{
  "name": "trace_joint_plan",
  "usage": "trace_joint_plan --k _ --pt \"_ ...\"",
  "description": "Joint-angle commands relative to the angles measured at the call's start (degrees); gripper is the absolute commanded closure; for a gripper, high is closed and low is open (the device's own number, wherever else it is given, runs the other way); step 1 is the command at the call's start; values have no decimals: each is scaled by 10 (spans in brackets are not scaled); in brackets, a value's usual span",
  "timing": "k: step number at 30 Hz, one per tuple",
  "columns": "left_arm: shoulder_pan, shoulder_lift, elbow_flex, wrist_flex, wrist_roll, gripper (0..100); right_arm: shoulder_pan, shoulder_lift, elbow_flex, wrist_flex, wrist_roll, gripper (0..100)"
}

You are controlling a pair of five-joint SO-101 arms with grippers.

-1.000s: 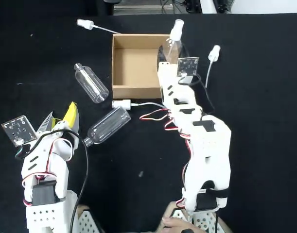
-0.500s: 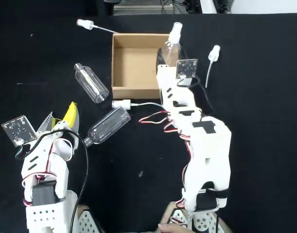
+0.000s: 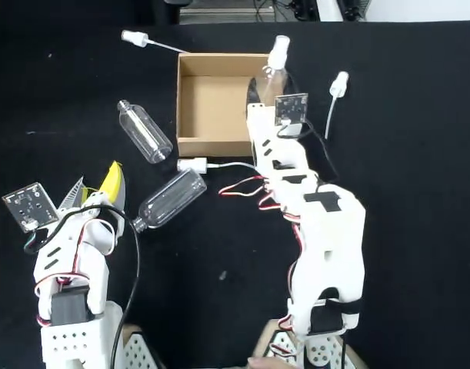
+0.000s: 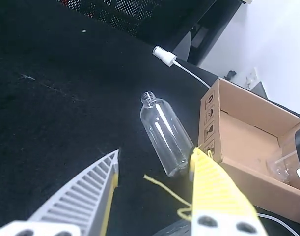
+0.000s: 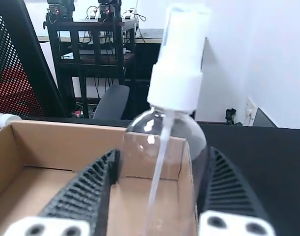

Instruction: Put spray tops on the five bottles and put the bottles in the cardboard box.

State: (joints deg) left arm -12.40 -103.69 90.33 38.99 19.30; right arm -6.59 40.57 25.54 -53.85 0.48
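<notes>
The right jaws pinch a clear plastic bottle with a white spray top (image 5: 164,130), holding it above the wall of the open brown cardboard box (image 3: 211,144). The left jaws are spread. Just ahead of them lie two uncapped clear bottles (image 3: 145,131) (image 3: 171,198). Three loose white spray tops (image 3: 193,164) lie on the black table (image 3: 411,192). Nothing seems boxed yet.

Slight shift of the right end effector (image 3: 260,89) and its capped bottle (image 3: 271,75) inward over the cardboard box (image 3: 211,144).

The first bottle (image 3: 145,132) is lying left of the cardboard box (image 3: 215,100), the second bottle (image 3: 170,198) before its front-left corner, the capped bottle (image 3: 270,77) standing at its right wall. The near spray top (image 3: 193,164) is lying before its front wall, the far spray top (image 3: 135,37) behind its back-left corner, the right spray top (image 3: 338,82) to its right.
</notes>
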Motion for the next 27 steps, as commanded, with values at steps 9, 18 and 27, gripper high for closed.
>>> trace_joint_plan --k 9,18,27 --pt "-7 -8 -5 -14 1 784 -24 -35 27 -2 2 765" --pt "-7 -8 -5 -14 1 784 -24 -55 36 3 2 765" --pt "-7 -8 -5 -14 1 784 -24 -58 33 0 2 762"
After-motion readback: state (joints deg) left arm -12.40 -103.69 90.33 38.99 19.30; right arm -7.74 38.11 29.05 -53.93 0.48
